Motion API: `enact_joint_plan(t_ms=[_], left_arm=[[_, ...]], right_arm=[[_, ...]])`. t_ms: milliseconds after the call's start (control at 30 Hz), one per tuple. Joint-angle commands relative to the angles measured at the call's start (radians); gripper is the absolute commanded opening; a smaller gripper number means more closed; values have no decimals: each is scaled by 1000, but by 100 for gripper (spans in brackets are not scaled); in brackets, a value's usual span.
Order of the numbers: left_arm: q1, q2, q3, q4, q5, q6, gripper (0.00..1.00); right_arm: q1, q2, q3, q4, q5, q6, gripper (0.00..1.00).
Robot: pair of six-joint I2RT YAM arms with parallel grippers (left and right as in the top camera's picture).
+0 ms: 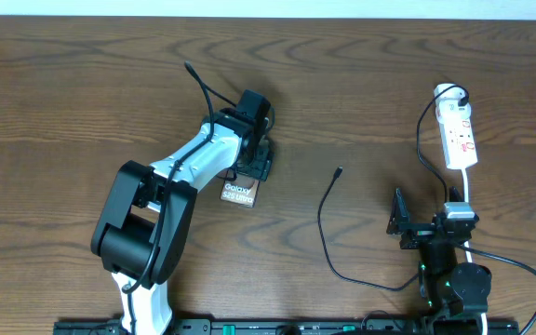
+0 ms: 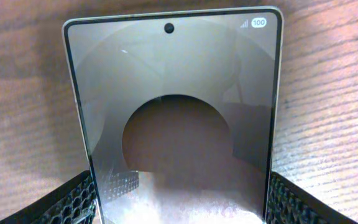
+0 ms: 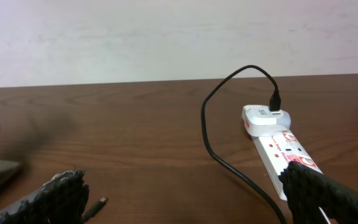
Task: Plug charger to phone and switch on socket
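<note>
Brown wood counter [image 1: 82,74], pale wall [image 3: 166,37] behind it.

Left claw [image 1: 253,160] sat over one end of the phone [image 1: 238,194]. In the wrist view the pads [image 2: 73,202] were against both long edges with the screen facing the camera, so I read it as clamped on the phone. My guess at why: to pin the handset so it wouldn't slide when a plug gets pushed in. The punch-hole end pointed away from the claw, and the port end stuck out past the claw, toward my base. It was out of the wrist view but visible from overhead.

Right claw [image 1: 431,223] was spread wide and held nothing, sitting close to its own base. The charger [image 1: 321,219] lay slack on the counter. Its connector tip [image 3: 95,202] was ahead and left of that claw and not touching it. The wide spread looked like prep for picking up the tip.

The socket [image 3: 288,149] was ahead and right of the right claw. The charger's other end was already seated in the white adapter [image 3: 263,118] at the socket's far end, so only the phone end looked unplugged. Red switch marks were visible, but I couldn't tell on or off.

The phone was well off to the left of the right claw, so the tip needs carrying across. The cable curved loosely, and it looked to me like enough slack to reach.
</note>
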Motion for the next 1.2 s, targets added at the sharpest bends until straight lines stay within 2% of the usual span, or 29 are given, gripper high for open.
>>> enact_joint_plan(t_ms=[0, 333, 767, 1167], left_arm=[[0, -24, -14, -15, 10, -68, 48], [0, -31, 1, -64, 10, -223, 48], [0, -181, 8, -106, 37, -294, 48], [0, -197, 8, -126, 127, -320, 48]], right_arm=[[15, -5, -2, -3, -6, -8, 99], [15, -5, -2, -3, -6, -8, 99], [15, -5, -2, -3, -6, -8, 99], [15, -5, -2, -3, -6, -8, 99]])
